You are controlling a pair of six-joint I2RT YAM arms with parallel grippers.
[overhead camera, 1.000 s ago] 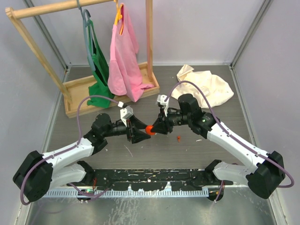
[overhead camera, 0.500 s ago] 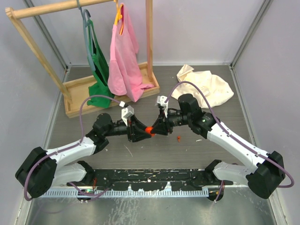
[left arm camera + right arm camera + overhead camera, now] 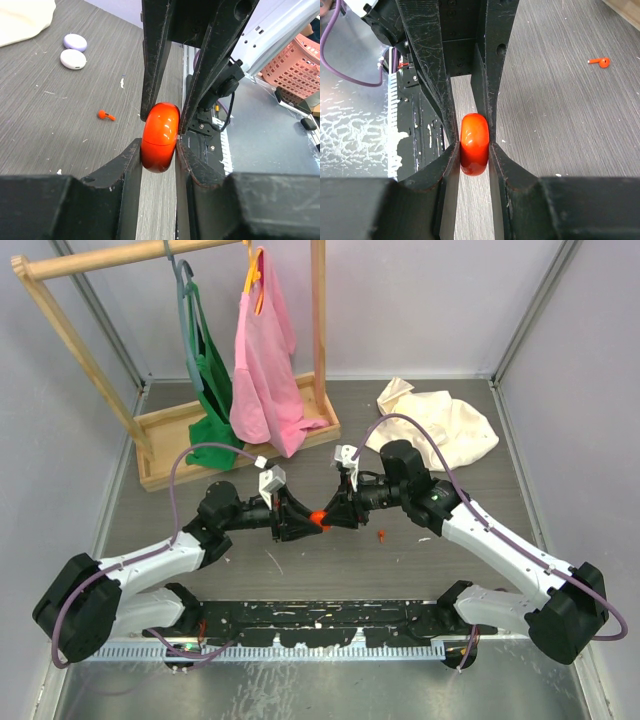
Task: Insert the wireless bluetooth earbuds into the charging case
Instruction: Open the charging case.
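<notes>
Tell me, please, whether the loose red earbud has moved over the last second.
No. The earbud lies where it did in the top view, just as far from the cream cloth.

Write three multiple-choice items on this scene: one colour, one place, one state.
1. The gripped case is: A white, B red, C lilac.
2. The loose earbud lies: A on the table, B inside the case, C in the left claw.
3. The right claw is: A wide open, B out of view, C shut on the case.

Key: 1 B, it shows red in both wrist views. 2 A, it lies on the table, apart from the case. 3 C, it clamps the case, as does the left claw.
</notes>
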